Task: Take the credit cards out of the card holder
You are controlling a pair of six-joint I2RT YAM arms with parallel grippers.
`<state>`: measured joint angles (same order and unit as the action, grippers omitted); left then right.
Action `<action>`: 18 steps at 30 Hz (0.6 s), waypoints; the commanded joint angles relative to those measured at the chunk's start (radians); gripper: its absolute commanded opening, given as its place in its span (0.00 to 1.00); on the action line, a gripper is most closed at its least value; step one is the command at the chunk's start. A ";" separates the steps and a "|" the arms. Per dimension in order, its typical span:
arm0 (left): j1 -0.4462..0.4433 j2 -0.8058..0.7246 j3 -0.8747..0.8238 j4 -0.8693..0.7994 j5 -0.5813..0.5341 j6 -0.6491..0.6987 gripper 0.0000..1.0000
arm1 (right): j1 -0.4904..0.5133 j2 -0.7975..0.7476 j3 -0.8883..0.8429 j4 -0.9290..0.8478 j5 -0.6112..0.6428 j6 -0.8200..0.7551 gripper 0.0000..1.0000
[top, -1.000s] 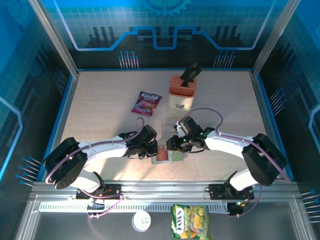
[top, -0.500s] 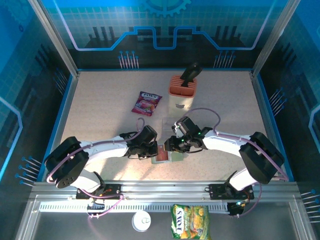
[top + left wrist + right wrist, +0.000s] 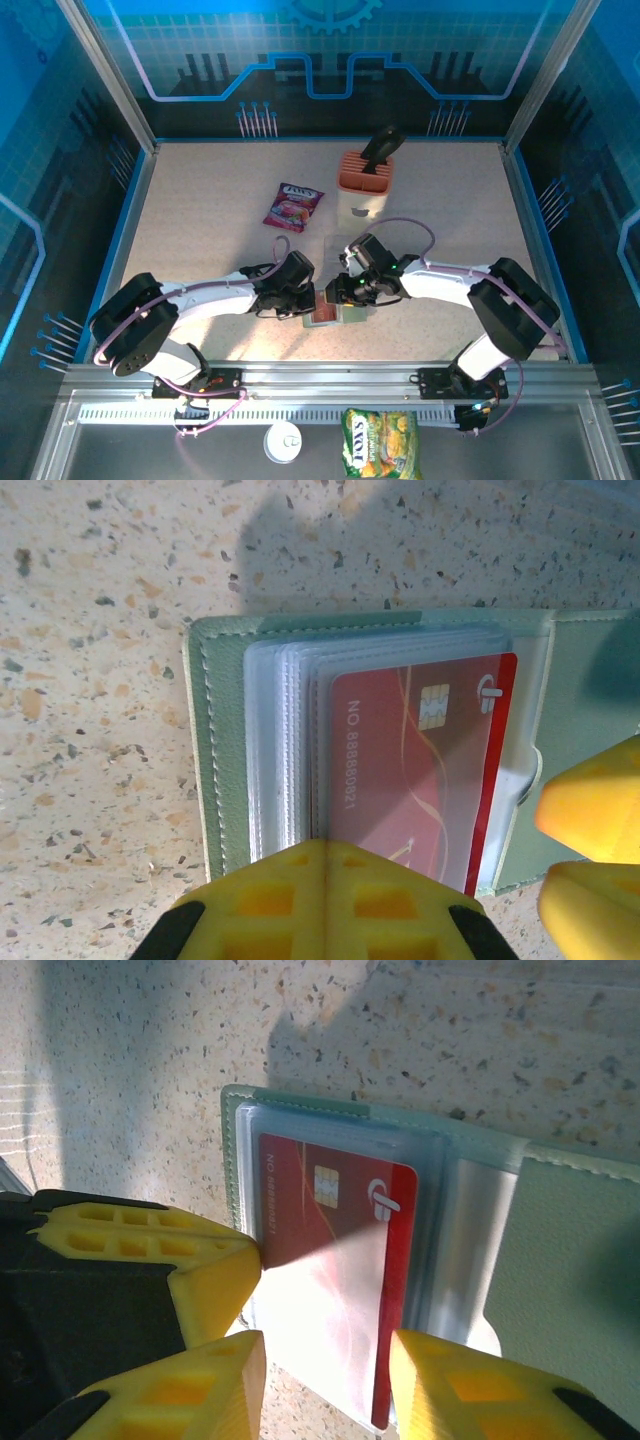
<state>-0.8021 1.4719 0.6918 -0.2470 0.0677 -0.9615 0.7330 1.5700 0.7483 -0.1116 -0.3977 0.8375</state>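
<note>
Right wrist view: your right gripper (image 3: 325, 1365) stands parted over the red credit card (image 3: 330, 1230).
Your left gripper (image 3: 322, 865) is clenched, empty, at one edge of the open card holder (image 3: 213, 750), which lies flat on the table (image 3: 90, 680); the card sits in its clear sleeve (image 3: 268, 740).

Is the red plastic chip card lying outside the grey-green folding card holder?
No, the red plastic chip card sits in a clear sleeve inside the open grey-green folding card holder.
</note>
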 commanded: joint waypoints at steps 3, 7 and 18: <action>0.006 0.014 -0.019 -0.034 -0.011 0.020 0.00 | 0.013 0.041 0.032 0.042 -0.040 0.004 0.32; 0.005 0.014 -0.017 -0.033 -0.011 0.018 0.00 | 0.014 0.063 0.028 0.055 -0.046 0.004 0.28; 0.007 0.014 -0.012 -0.041 -0.014 0.024 0.00 | 0.014 0.064 0.030 -0.044 0.041 -0.026 0.28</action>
<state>-0.8021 1.4719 0.6914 -0.2466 0.0677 -0.9607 0.7349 1.6337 0.7563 -0.0956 -0.4007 0.8341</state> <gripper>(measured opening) 0.041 0.278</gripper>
